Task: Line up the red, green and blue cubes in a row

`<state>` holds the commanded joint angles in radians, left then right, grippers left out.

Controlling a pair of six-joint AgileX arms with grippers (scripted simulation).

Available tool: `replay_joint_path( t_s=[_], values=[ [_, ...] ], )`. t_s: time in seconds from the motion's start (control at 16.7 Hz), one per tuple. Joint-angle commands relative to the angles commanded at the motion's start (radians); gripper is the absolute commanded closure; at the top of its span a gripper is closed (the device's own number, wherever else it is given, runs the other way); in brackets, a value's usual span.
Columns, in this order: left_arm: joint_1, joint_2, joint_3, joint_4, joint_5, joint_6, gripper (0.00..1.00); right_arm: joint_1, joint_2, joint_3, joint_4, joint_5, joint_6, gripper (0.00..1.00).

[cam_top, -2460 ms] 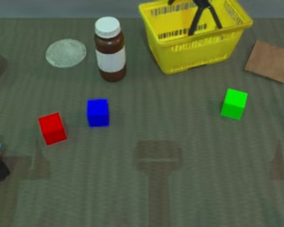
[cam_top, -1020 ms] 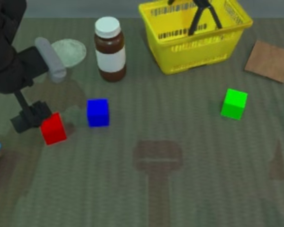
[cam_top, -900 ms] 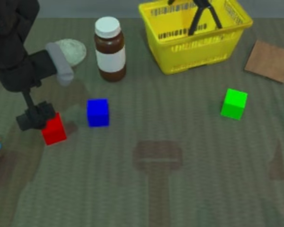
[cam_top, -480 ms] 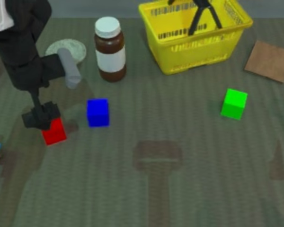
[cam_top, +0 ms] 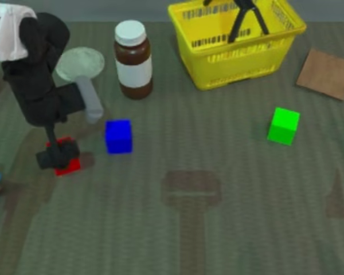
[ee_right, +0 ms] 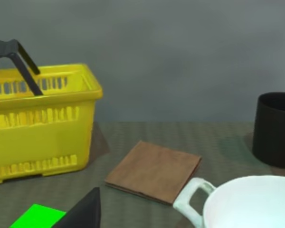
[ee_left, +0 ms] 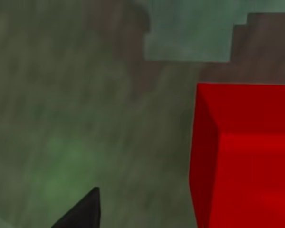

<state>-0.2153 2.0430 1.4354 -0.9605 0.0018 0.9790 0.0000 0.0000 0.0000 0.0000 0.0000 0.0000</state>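
Over the red cube (cam_top: 67,166) at the table's left hangs my left gripper (cam_top: 57,154), open, its dark fingers hiding most of the cube from above. In the left wrist view the red cube (ee_left: 247,156) fills one side, close up, and one black fingertip (ee_left: 83,216) shows apart from it. The blue cube (cam_top: 118,136) sits just right of the red one. Far to the right stands the green cube (cam_top: 284,126). My right arm is out of the top view; its wrist view shows one fingertip (ee_right: 85,211) beside the green cube (ee_right: 38,216), nothing held.
A brown jar (cam_top: 133,60) with a white lid and a round pale disc (cam_top: 80,62) stand behind the left cubes. A yellow basket (cam_top: 275,43) is at the back, a brown mat (cam_top: 327,73) at the right. A white pot (ee_right: 247,204) and black cup (ee_right: 275,128) lie near the right arm.
My left arm has swung in from the left edge and come down over the red cube, covering more of it. The three cubes have not moved.
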Motion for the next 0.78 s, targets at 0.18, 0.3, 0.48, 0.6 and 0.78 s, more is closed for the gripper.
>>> replay_joint_path(
  t_s=[0.18, 0.3, 0.48, 0.6, 0.78],
  values=[
    [0.0, 0.047, -0.07, 0.121, 0.0, 0.001, 0.0, 0.0, 0.0, 0.0, 0.0, 0.0, 0.0, 0.0],
    [0.0, 0.066, -0.095, 0.159, 0.0, 0.001, 0.0, 0.0, 0.0, 0.0, 0.0, 0.0, 0.0, 0.0],
    [0.0, 0.068, -0.097, 0.162, 0.001, 0.001, 0.0, 0.0, 0.0, 0.0, 0.0, 0.0, 0.0, 0.0],
    [0.0, 0.068, -0.097, 0.162, 0.001, 0.001, 0.08, 0.0, 0.0, 0.0, 0.0, 0.0, 0.0, 0.0],
    [0.0, 0.068, -0.097, 0.162, 0.001, 0.001, 0.3, 0.0, 0.0, 0.0, 0.0, 0.0, 0.0, 0.0]
  ],
)
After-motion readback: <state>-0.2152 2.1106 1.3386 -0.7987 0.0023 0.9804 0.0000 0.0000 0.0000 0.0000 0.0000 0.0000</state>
